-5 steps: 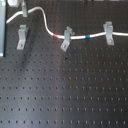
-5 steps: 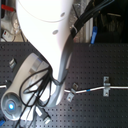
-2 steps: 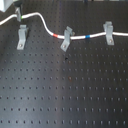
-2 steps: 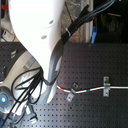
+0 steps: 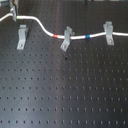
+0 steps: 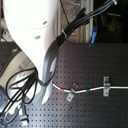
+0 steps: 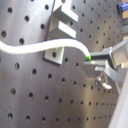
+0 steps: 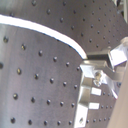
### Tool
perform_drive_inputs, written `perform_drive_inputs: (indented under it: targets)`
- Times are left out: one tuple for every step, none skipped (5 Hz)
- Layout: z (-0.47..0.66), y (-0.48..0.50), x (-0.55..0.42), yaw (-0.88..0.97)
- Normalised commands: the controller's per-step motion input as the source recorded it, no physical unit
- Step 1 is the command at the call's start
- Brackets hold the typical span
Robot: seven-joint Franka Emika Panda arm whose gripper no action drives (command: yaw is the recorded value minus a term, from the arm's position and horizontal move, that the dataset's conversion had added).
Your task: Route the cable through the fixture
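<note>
Three clips: seen in the first exterior view, left clip (image 5: 22, 36), middle clip (image 5: 66, 38), right clip (image 5: 108, 31); the cable (image 5: 45, 29) is already seated in the middle and right ones.
Cable position: it arcs above and beside the left clip, not in its fork, and runs off the first exterior view's left edge.
Bands: red band (image 5: 58, 36) just beside the middle clip, blue band (image 5: 88, 36) between middle and right clips.
Gripper: the gripper (image 7: 95, 62) is seen in the first wrist view closed narrowly on the cable end.
Step judged: the held end is to be lowered into the left clip's fork.
Care advised: the cable should be kept taut and aligned over the slot, so the seated spans are not pulled out.
View difference: the clip (image 7: 58, 31) under the cable is shown close in the first wrist view; in the second exterior view the left clip is hidden by the arm (image 6: 35, 30).
</note>
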Motion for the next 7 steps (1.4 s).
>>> perform_drive_inputs:
  targets:
    - [0.02,0.039,0.026,0.00]
    - [0.06,0.320,0.235,0.07]
    - [0.00,0.302,0.223,0.13]
    - [0.06,0.012,0.032,0.00]
    - [0.38,0.138,0.102,0.00]
    - [0.02,0.104,0.083,0.00]
    - [0.00,0.129,0.103,0.00]
